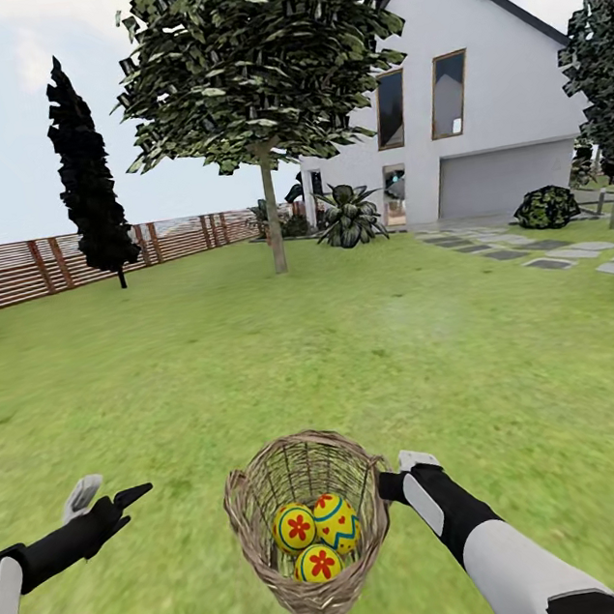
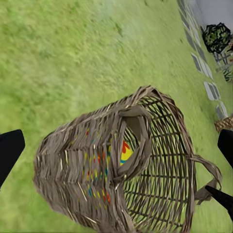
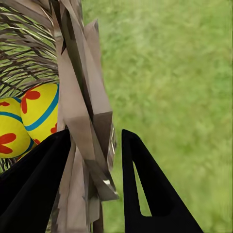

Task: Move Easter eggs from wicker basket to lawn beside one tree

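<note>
the three eggs lie packed together at the bottom of the wicker basket, which hangs above the lawn just in front of the robot. the right gripper is at the basket's right handle, one finger inside the rim beside the eggs and one outside, with the wicker handle between them; it is clenched on it. the left gripper is released, fingers spread, well to the left of the basket above the grass. far beyond the basket stands the tree, with a fence to its left and a white house to its right.
</note>
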### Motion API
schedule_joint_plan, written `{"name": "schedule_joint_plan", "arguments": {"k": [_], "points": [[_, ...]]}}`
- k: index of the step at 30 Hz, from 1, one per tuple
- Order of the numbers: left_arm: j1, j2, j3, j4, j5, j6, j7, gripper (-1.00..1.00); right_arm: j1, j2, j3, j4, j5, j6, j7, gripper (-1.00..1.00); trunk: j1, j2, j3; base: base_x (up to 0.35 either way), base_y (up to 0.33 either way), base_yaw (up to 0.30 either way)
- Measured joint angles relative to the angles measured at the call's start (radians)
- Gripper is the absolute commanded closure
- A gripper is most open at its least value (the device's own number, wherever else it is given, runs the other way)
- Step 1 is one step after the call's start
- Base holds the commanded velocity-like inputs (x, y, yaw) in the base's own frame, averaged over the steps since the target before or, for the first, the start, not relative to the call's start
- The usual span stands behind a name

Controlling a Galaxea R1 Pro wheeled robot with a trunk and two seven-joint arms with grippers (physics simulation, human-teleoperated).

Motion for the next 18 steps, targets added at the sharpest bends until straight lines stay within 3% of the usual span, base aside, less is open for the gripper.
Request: {"name": "schedule_joint_plan", "arguments": {"k": [18], "points": [[0.0,0.001,0.0,0.0,-0.002,0.0,0.001,-1.0,0.0,0.0,0.0,0.0,0.001,0.001,0.0,1.0,0.0,0.0,0.0,0.333,0.0,0.0]]}}
